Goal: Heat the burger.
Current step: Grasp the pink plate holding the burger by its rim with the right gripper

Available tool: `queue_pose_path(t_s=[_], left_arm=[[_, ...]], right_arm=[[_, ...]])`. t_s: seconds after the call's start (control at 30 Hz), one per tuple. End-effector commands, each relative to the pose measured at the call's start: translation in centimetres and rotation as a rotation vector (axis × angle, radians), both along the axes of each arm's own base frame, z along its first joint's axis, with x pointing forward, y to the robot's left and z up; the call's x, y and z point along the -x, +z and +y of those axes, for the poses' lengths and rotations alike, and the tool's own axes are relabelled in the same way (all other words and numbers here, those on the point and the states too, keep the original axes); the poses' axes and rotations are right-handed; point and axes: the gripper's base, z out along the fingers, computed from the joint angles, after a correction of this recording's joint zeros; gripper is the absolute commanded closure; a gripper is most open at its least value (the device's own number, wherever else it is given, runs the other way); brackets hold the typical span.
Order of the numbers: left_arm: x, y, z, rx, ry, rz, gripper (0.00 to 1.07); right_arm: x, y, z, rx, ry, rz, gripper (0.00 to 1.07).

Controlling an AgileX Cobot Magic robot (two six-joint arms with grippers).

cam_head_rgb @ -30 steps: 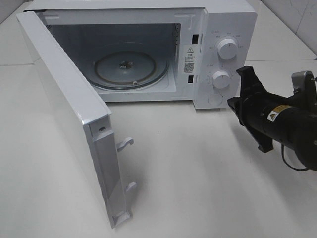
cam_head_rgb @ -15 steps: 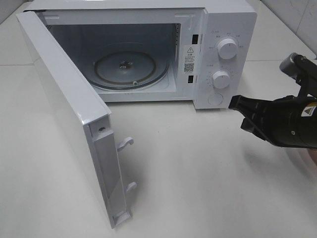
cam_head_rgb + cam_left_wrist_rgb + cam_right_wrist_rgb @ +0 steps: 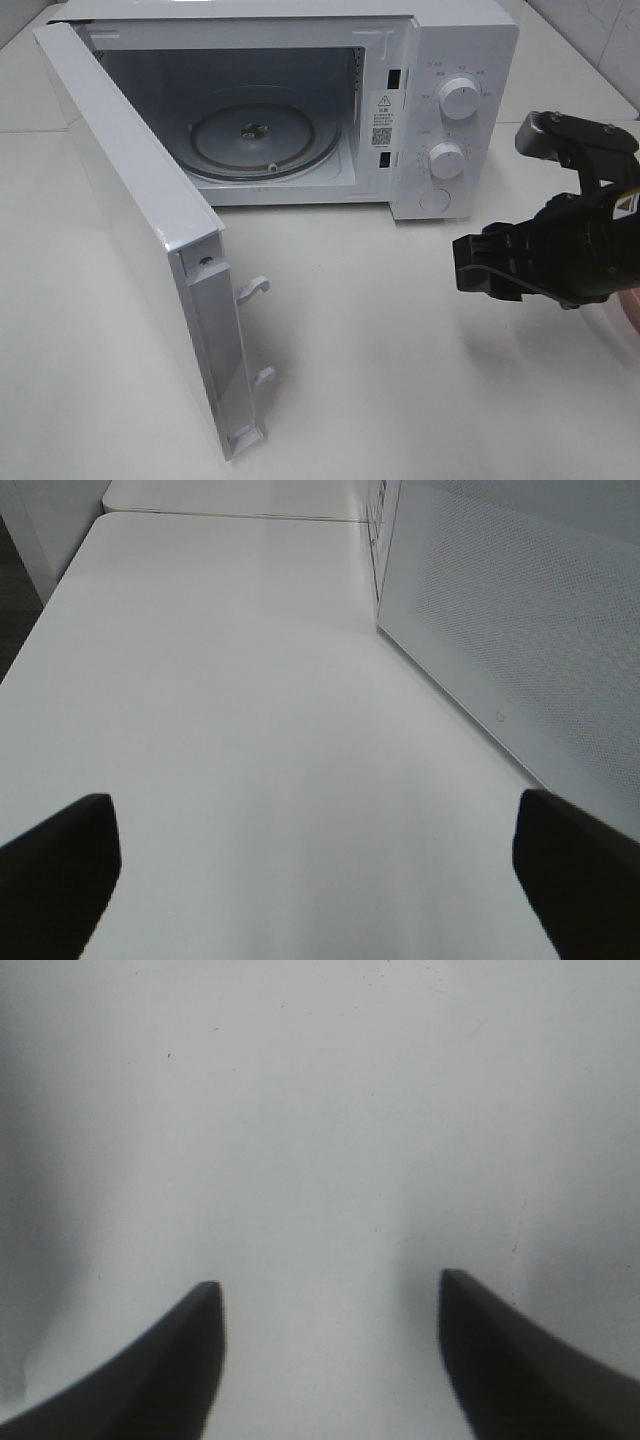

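1. The burger shows in no view, so its place relative to either pincer cannot be told.
2. The right pincer (image 3: 472, 265), jaws apart and empty, hovers over the table (image 3: 400, 400), near and right of the microwave (image 3: 440, 40).
3. The left pincer (image 3: 312, 810), wide apart and empty, is near the open door (image 3: 520, 630).
4. Bare table lies between the door's edge and the right pincer.

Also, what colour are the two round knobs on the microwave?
Both round knobs are white, like the microwave's body; exterior high view shows them best.
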Motion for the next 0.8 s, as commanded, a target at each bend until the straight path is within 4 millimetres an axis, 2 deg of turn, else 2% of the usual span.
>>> queue_pose_path(t_s=[0.03,0.07,0.37,0.53,0.57,0.63,0.7,0.8], left_arm=[[0.1,0.1,0.0,0.0,-0.004,-0.028,0.06],[0.1,0.1,0.0,0.0,-0.004,-0.028,0.06],[0.1,0.1,0.0,0.0,-0.004,-0.028,0.06],[0.1,0.1,0.0,0.0,-0.004,-0.028,0.06],[0.1,0.1,0.0,0.0,-0.004,-0.028,0.06],[0.1,0.1,0.0,0.0,-0.004,-0.028,0.06],[0.1,0.1,0.0,0.0,-0.004,-0.028,0.06],[0.1,0.1,0.0,-0.001,-0.004,-0.028,0.06]], right_arm=[[-1.0,2.0,-0.6,0.077,0.024,0.039,0.13],[-1.2,2.3,-0.8,0.091,0.015,0.043,0.06],[-2.1,3.7,-3.3,0.226,-0.015,0.098,0.1],[-2.6,4.2,-4.8,0.308,-0.022,0.093,0.17],[-2.6,4.4,-5.6,0.354,-0.03,0.122,0.21],[-2.6,4.4,-6.0,0.375,-0.034,0.133,0.24],[-2.7,4.4,-6.9,0.399,-0.059,0.162,0.32],[-3.0,3.8,-7.7,0.397,-0.107,0.211,0.33]])
